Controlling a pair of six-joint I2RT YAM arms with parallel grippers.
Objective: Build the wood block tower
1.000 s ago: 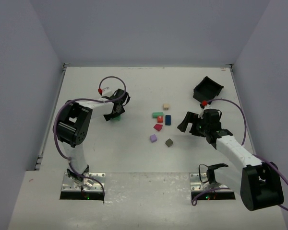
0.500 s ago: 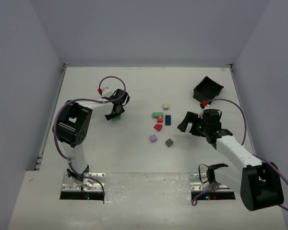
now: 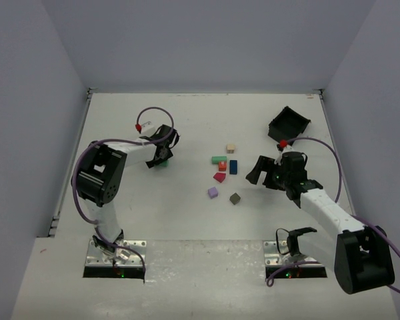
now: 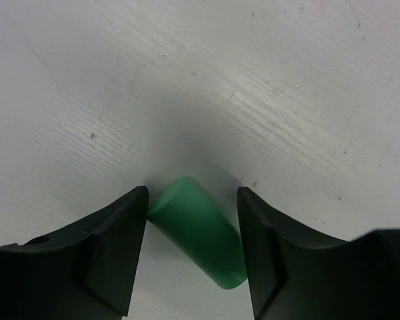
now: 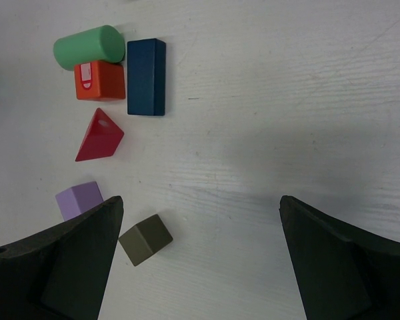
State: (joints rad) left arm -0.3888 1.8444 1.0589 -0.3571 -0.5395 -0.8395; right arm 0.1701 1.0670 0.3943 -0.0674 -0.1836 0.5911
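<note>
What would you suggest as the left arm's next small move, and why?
Probably close the left pincer on the green cylinder. The pincer straddles the cylinder, which lies slightly skewed on the table between the jaws, and a firm grip isn't evident yet. Lift only afterwards.

Scattered on the bench [image 3: 187,120], single wood blocks: tan cube [image 3: 231,148], green block [image 3: 218,160], orange-red cube [image 3: 223,167], blue block [image 3: 233,167], red wedge [image 3: 219,177], purple cube [image 3: 213,192], olive cube [image 3: 235,199]; left tool [image 3: 161,156] down over a green piece [image 3: 162,165], well left of them; right tool [image 3: 257,170] spread wide, near blue block; black bin [image 3: 289,124] far right.
</note>
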